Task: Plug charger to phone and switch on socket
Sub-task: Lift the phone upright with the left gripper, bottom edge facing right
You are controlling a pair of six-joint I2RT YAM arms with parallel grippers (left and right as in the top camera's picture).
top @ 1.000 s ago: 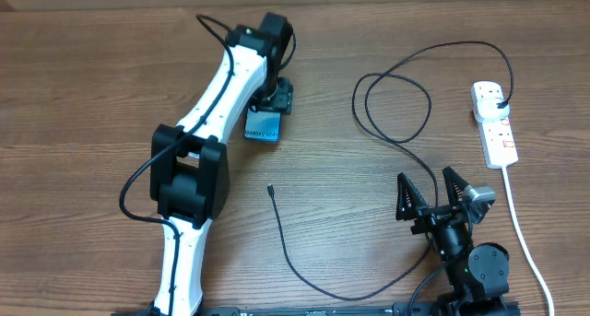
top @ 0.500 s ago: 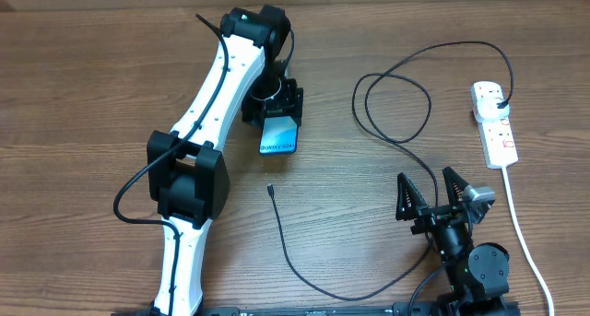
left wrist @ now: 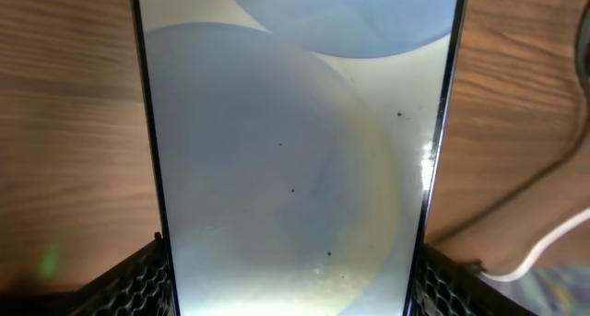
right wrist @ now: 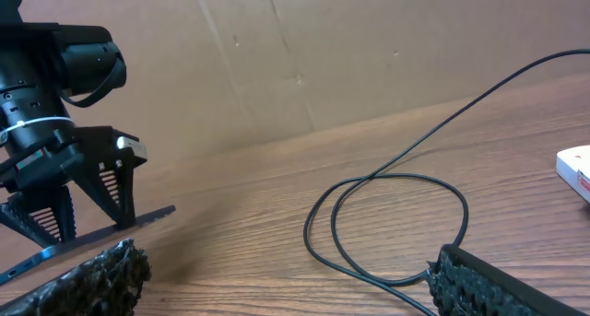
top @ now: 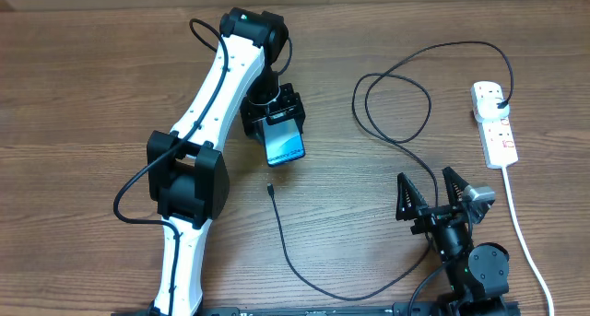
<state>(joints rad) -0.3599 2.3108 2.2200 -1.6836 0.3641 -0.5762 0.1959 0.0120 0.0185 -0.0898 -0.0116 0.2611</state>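
Observation:
My left gripper [top: 274, 121] is shut on the phone [top: 285, 143], holding it by its long edges near the table's middle. In the left wrist view the phone's bright screen [left wrist: 295, 150] fills the frame between my left gripper's [left wrist: 293, 293] black fingers [left wrist: 129, 284]. The charger's thin black cable [top: 293, 256] lies on the table, its connector tip [top: 269, 189] just in front of the phone. The cable loops [top: 396, 104] back to a black plug [top: 499, 102] in the white socket [top: 498, 136] at the far right. My right gripper [top: 431, 194] stands open near the front, holding nothing.
A thick white cord [top: 521, 224] runs from the socket toward the front edge, right of my right arm. In the right wrist view the cable loop [right wrist: 387, 182] lies ahead of my right gripper [right wrist: 290, 288], with the left arm [right wrist: 55, 122] at the left.
My left gripper has carried the phone forward and a little to the right, toward the connector tip, and more of its screen faces up. The right arm has not moved.

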